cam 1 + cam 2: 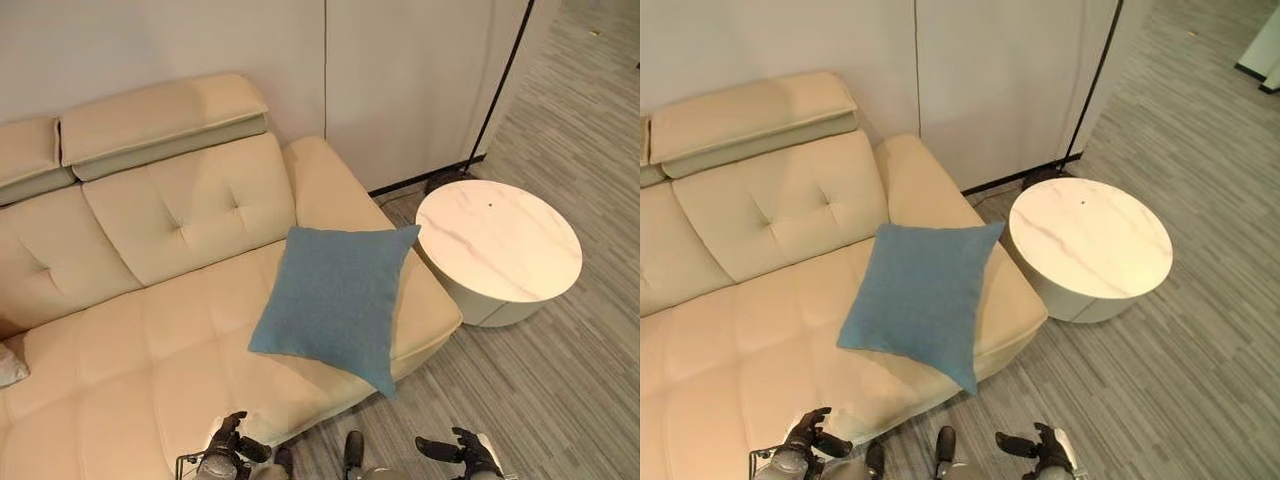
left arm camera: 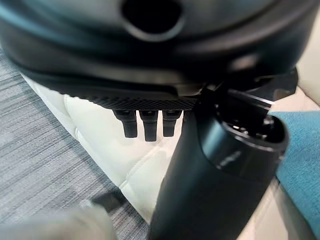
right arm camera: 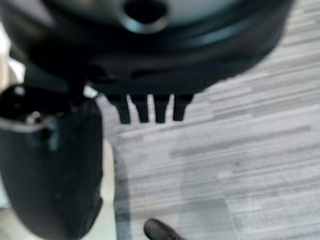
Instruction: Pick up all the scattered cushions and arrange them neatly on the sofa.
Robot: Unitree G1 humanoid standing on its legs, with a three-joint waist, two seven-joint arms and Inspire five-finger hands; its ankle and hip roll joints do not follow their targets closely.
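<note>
Cushion risk first: in the left eye view the blue square fabric cushion (image 1: 337, 298) lies flat on the right end of the cream leather tufted sofa (image 1: 150, 300), its near corner hanging past the seat's front edge. Likely failure is a knock or a one-sided grab dragging it off onto the grey striped carpet floor (image 1: 560, 390). A pale grey cushion corner (image 1: 10, 365) shows at the far left edge of the seat, mostly cut off, so it is easy to miss. A round white marble-look side table (image 1: 498, 240) stands just beside the sofa's right arm; a wide swing of the right arm could hit it.

Right eye view: left hand (image 1: 805, 435) and right hand (image 1: 1040, 447) are low at the near edge, well apart from the cushion, both holding nothing, so a long reach is needed and overshoot could shove the cushion.

Left wrist view: left hand's fingers (image 2: 145, 122) hang straight and apart from the thumb, nothing between them; sofa edge and a strip of blue cushion beyond.

Right wrist view: right hand's fingers (image 3: 150, 107) straight, separated from the thumb, nothing held, carpet below. Neat placement is not done yet, I judge.
</note>
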